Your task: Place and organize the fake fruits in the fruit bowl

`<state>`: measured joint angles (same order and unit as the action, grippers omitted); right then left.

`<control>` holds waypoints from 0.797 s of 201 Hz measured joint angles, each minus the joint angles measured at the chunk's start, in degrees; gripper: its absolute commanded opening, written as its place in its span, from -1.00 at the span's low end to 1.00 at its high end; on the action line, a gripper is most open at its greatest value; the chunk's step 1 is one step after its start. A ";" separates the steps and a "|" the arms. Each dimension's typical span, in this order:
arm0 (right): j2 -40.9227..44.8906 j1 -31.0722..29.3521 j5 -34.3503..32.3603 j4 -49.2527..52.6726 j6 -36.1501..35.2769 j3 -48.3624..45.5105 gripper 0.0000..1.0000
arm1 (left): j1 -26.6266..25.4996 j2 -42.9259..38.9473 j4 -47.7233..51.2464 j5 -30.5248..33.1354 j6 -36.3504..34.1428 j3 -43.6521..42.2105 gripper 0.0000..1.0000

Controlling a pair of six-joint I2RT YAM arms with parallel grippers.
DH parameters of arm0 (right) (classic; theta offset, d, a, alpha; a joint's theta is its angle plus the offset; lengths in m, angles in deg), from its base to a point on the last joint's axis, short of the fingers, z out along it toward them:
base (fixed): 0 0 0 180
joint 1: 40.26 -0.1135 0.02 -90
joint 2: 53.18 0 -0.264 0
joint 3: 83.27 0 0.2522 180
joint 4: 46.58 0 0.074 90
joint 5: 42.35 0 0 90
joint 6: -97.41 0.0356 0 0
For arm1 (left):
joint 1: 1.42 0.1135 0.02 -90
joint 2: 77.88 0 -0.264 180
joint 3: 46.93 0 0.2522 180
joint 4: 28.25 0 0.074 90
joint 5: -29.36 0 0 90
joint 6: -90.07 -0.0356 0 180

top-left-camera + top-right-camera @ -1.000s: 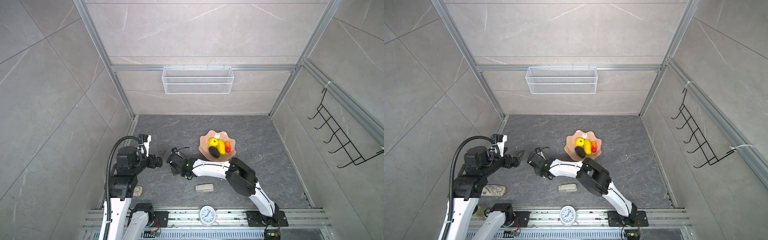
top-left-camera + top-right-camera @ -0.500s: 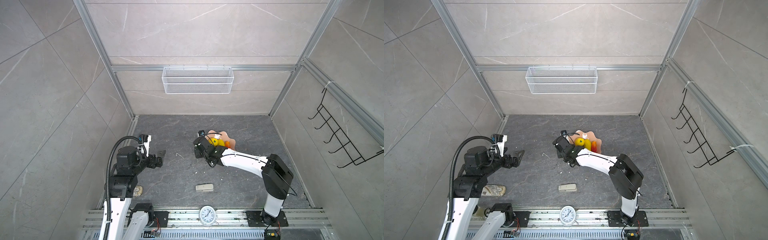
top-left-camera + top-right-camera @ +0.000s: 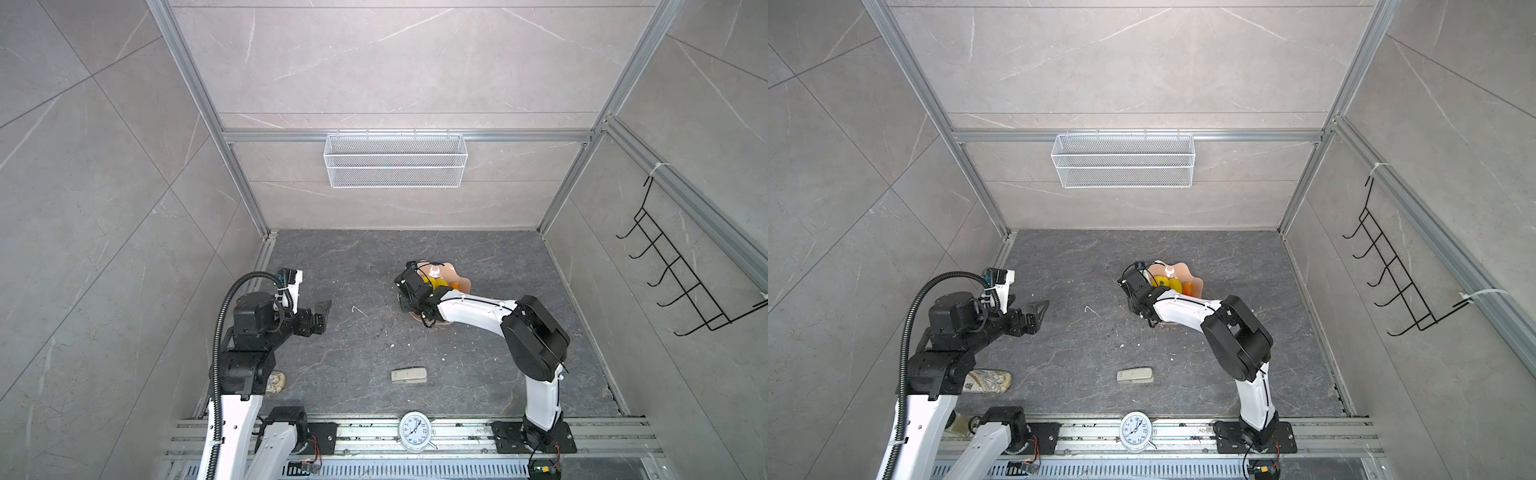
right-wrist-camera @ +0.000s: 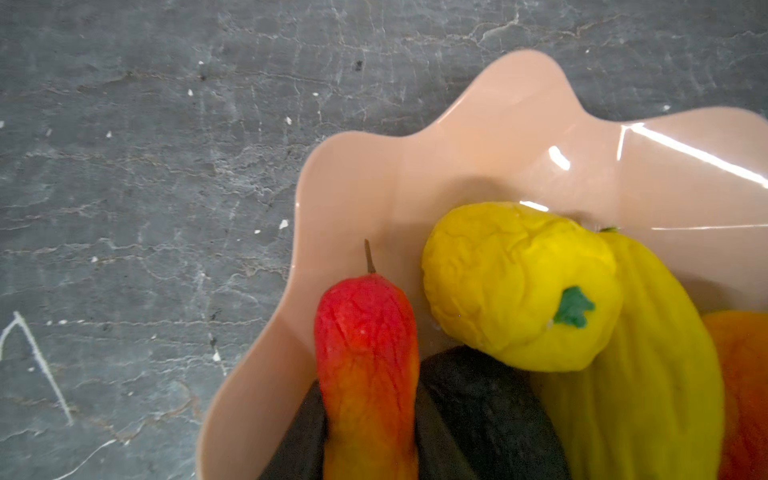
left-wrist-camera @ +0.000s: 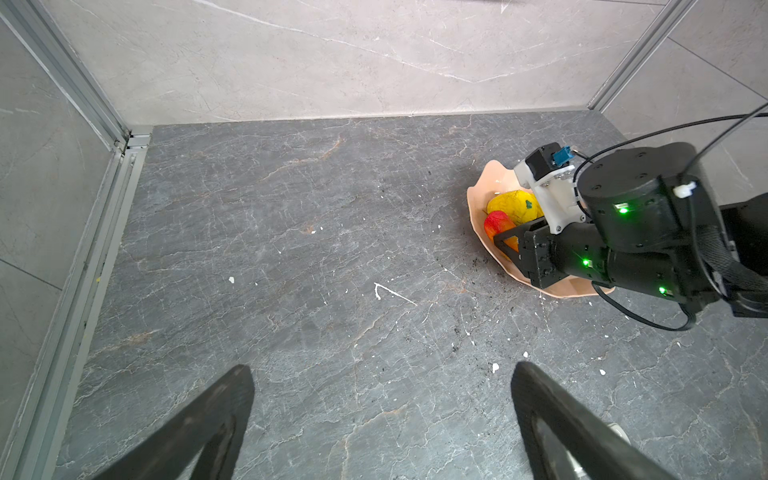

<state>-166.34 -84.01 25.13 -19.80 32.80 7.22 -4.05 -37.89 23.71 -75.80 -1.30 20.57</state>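
your right gripper (image 5: pixel 508 243) is clamped on a red-orange mango (image 4: pixel 365 353), just over the fruit bowl (image 4: pixel 374 174) at its rim. round yellow fruit (image 4: pixel 511 282), long yellow fruit (image 4: pixel 648 374), blackish oval (image 4: pixel 478 407) and second mango (image 4: pixel 744 374) sit inside. left gripper (image 5: pixel 382 374) spread wide, empty. left to do: release, maybe tidy.

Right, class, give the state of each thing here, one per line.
Glossy salmon-pink scalloped bowl, upright.
Round yellow green-stemmed fake fruit, lying in bowl.
Right hand, shut on red-orange mango-shaped fake fruit.
Left hand, open, empty.
White wire mesh basket, hung on wall.
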 measured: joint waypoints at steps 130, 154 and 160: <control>19.17 2.82 5.79 -3.52 -8.37 -7.89 0.99 | 0.00 2.32 -0.02 0.02 0.00 0.00 1.00; 36.06 6.69 8.83 -6.60 -11.67 -17.20 0.99 | 0.00 3.39 -0.13 0.09 0.00 0.00 1.00; 40.26 7.78 8.50 -7.21 -12.87 -19.17 0.99 | 0.00 3.80 -0.22 0.20 0.00 0.00 1.00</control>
<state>-126.08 -76.23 33.63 -27.01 19.93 -11.95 -4.05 -34.09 23.49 -75.60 -1.30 20.57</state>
